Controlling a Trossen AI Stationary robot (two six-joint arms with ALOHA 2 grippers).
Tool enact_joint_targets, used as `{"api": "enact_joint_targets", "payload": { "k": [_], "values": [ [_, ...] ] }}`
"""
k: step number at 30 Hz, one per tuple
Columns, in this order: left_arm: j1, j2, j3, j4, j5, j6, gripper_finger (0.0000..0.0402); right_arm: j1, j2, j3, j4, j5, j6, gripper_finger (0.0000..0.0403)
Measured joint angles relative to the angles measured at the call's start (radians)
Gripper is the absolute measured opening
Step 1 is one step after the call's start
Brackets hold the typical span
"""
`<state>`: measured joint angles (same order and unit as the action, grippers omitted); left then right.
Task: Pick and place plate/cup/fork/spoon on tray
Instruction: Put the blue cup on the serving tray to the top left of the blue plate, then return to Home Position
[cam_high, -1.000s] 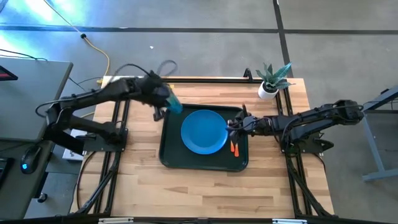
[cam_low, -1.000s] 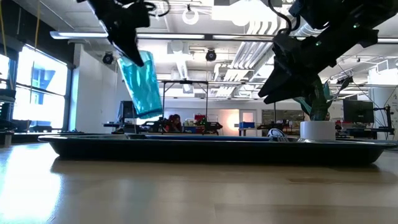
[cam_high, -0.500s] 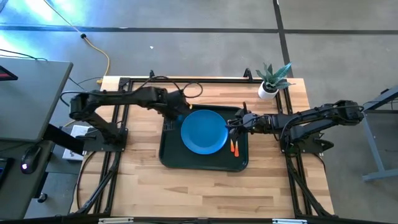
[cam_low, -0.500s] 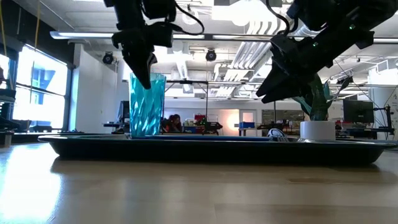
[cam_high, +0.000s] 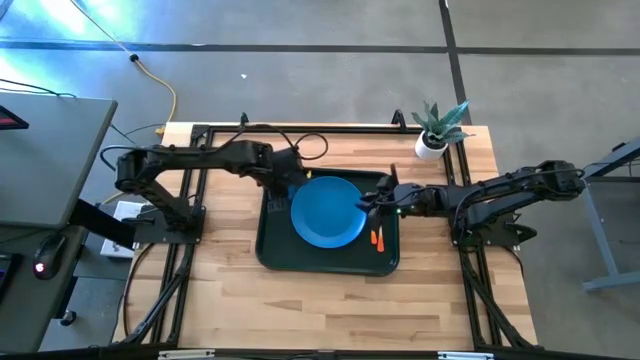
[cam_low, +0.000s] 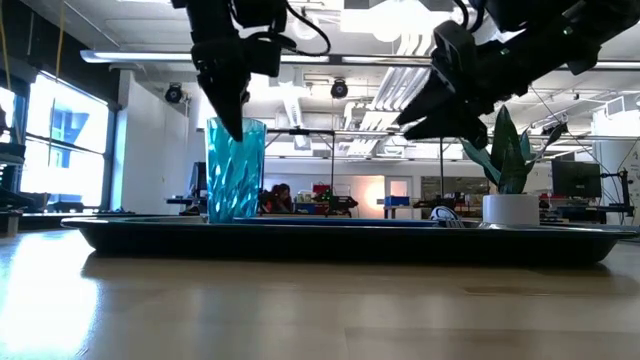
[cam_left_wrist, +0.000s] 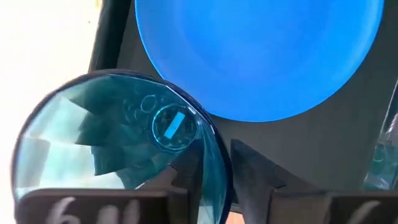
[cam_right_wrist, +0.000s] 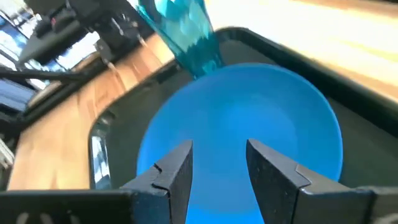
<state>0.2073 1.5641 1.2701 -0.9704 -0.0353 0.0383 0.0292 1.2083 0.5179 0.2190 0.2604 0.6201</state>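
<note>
The teal-green cup (cam_low: 235, 170) stands upright on the far left corner of the dark green tray (cam_high: 300, 262). It also shows in the left wrist view (cam_left_wrist: 112, 137). My left gripper (cam_high: 282, 185) is opening at its rim from above. The blue plate (cam_high: 327, 210) lies flat in the tray's middle. My right gripper (cam_high: 368, 203) is open and empty, hovering over the plate's right edge, with the plate (cam_right_wrist: 242, 124) ahead of its fingers. Two orange-handled utensils lie on the tray to the right of the plate; which is the fork and which the spoon I cannot tell. My left gripper is letting go of the cup's wall at the rim (cam_left_wrist: 214, 155), on the side toward the plate, with one finger inside the cup and one outside. The fingers (cam_low: 237, 125) point down from above. The cup stands upright with its base on the tray.
A white pot with a spiky green plant (cam_high: 437, 128) stands at the table's far right corner. Bare wooden table lies on the near side of the tray and to its left and right.
My left gripper has carried the tilted cup from beyond the tray's far left corner toward the right and down. The cup has turned upright and now stands on the tray. My right gripper has gone a little toward the table's left and up over the plate.
</note>
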Motion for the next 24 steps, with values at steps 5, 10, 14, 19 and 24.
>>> {"api": "enact_joint_targets", "payload": {
  "k": [5, 10, 14, 19, 24],
  "values": [
    [-0.001, -0.053, 0.0, 0.014, -0.037, 0.023, 0.0111, 0.0, 0.0, 0.0, 0.058, 0.027, -0.063, 0.0142],
    [-0.002, -0.143, 0.0, 0.051, -0.151, 0.015, 0.0137, 0.013, -0.017, 0.0, 0.212, 0.104, -0.209, 0.0142],
    [-0.016, -0.258, -0.001, 0.086, -0.192, -0.007, 0.0144, 0.019, -0.096, 0.0, 0.321, 0.115, -0.352, 0.0142],
    [-0.087, -0.483, -0.161, 0.432, -0.193, -0.015, 0.0135, 0.018, -0.246, 0.0, 0.283, 0.082, -0.516, 0.0134],
    [-0.154, -0.669, -0.407, 0.795, -0.193, 0.039, 0.0118, -0.003, -0.394, 0.0, 0.163, -0.039, -0.582, 0.0087]
  ]
}}
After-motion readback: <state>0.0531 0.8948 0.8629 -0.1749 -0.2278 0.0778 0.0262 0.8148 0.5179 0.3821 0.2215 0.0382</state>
